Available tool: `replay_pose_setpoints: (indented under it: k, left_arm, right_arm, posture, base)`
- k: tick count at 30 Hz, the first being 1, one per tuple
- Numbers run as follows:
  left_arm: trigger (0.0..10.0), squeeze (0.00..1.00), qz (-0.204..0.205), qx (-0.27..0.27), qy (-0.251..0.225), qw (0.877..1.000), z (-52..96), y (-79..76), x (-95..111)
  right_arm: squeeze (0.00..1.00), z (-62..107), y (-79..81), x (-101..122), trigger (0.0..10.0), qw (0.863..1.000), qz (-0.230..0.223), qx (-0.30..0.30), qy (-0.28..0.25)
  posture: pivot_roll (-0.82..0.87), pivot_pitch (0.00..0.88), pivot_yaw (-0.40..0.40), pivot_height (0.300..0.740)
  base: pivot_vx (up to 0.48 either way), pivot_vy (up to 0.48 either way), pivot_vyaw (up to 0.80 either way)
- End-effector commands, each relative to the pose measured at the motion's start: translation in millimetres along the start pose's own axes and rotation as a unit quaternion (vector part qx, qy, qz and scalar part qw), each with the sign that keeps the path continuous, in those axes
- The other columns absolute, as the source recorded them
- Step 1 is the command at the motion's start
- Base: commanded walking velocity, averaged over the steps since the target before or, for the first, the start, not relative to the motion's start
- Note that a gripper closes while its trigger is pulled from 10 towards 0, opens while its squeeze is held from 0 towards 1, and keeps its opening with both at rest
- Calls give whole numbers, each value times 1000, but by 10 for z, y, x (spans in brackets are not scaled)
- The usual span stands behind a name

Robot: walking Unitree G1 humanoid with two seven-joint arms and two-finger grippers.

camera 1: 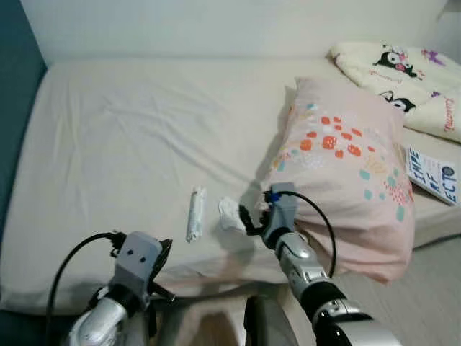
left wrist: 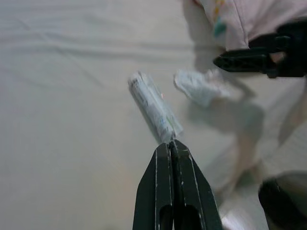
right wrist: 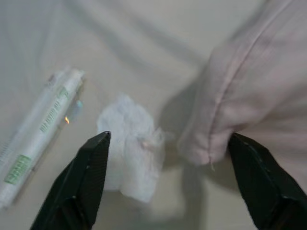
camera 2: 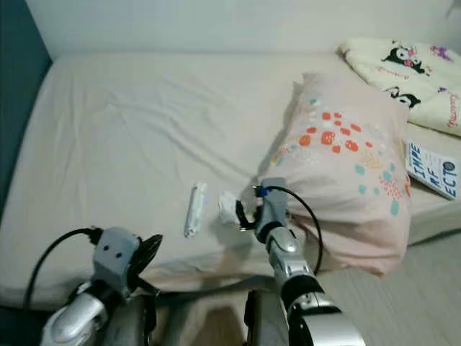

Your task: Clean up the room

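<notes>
A crumpled white tissue (camera 1: 229, 214) lies on the beige bed sheet (camera 1: 130, 137) near the front edge. Just left of it rests a white tube-shaped packet (camera 1: 195, 213) with green print. My right gripper (camera 1: 248, 218) hovers open right beside the tissue, between it and the corner of a pink patterned pillow (camera 1: 346, 166). In the right wrist view the tissue (right wrist: 132, 143) sits between the spread fingers (right wrist: 81, 187), untouched. My left gripper (left wrist: 171, 146) is shut and empty, raised over the bed's front edge, pointing at the packet (left wrist: 153, 108).
A cream blanket (camera 1: 403, 72) with cartoon print lies at the back right. A white book (camera 1: 432, 173) with blue letters rests right of the pillow. A teal wall (camera 1: 11, 108) borders the bed's left side. Pale floor (camera 1: 425, 288) shows at right.
</notes>
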State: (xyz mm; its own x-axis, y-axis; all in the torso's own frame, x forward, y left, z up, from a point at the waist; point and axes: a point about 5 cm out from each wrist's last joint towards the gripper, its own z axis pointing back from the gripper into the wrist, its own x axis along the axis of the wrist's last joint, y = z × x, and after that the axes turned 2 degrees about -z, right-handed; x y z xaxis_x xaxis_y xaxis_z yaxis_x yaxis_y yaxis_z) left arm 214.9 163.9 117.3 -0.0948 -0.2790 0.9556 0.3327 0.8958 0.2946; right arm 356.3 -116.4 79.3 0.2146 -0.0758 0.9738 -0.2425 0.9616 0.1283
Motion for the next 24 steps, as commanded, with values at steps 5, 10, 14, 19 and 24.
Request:
replay_pose_setpoints:
  k: [5,10,14,19,24]
  left_arm:
    - [10000,0,-20,-4,14,1000,119,16,45]
    - [10000,0,-25,-4,21,999,236,19,92]
    - [10000,0,-27,-10,32,999,315,-6,116]
    - [10000,0,-29,-15,40,999,360,-27,142]
    - [10000,0,-29,-15,48,998,406,-17,168]
  right_arm:
    - [1000,-10,39,-83,10000,999,9,14,37]
    - [1000,-32,105,-93,10000,999,6,23,46]
    - [1000,-54,156,-74,10000,999,-2,31,43]
    - [1000,-68,155,-45,10000,999,-4,26,40]
    - [8,-91,145,3,10000,999,-4,18,38]
  posture:
    - [229,349,-213,597]
    - [259,362,-204,597]
    - [276,371,-202,597]
    - [301,381,-194,597]
    - [316,383,-189,597]
  base:
    - [0,0,0]
    - [0,0,0]
    - [0,0,0]
    - [0,0,0]
    - [0,0,0]
